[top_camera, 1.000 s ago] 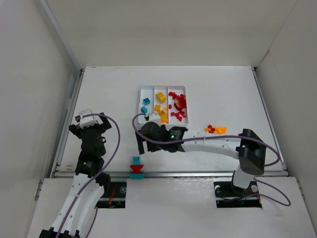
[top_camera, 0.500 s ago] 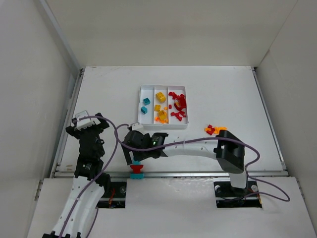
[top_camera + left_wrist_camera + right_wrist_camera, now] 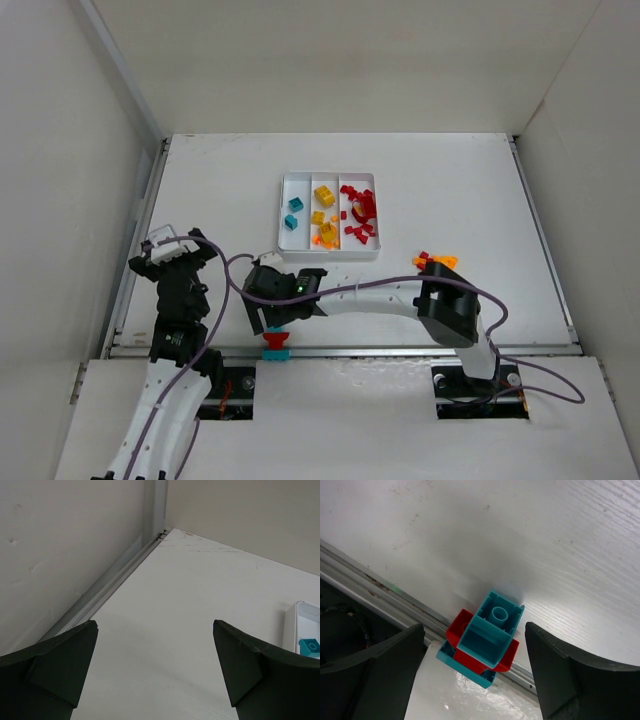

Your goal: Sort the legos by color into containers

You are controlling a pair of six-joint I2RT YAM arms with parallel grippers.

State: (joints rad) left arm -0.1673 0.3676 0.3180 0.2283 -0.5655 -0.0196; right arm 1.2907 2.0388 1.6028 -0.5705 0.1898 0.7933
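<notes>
A small clump of teal and red legos lies on the table's near edge, over the metal rail. In the right wrist view the clump sits between my open fingers, apart from both. My right gripper hovers just above it, open and empty. The white tray at mid-table holds teal legos in the left compartment, yellow and orange legos in the middle one, and red legos in the right one. My left gripper is open and empty at the far left.
A loose red and orange clump lies right of the tray, beside the right arm's elbow. The left wrist view shows the left wall rail and the tray's corner with a teal lego. Enclosure walls ring the table.
My right gripper has swung from the tray's near side down and left to the table's near edge, over the teal and red clump. My left gripper has drifted slightly left.
</notes>
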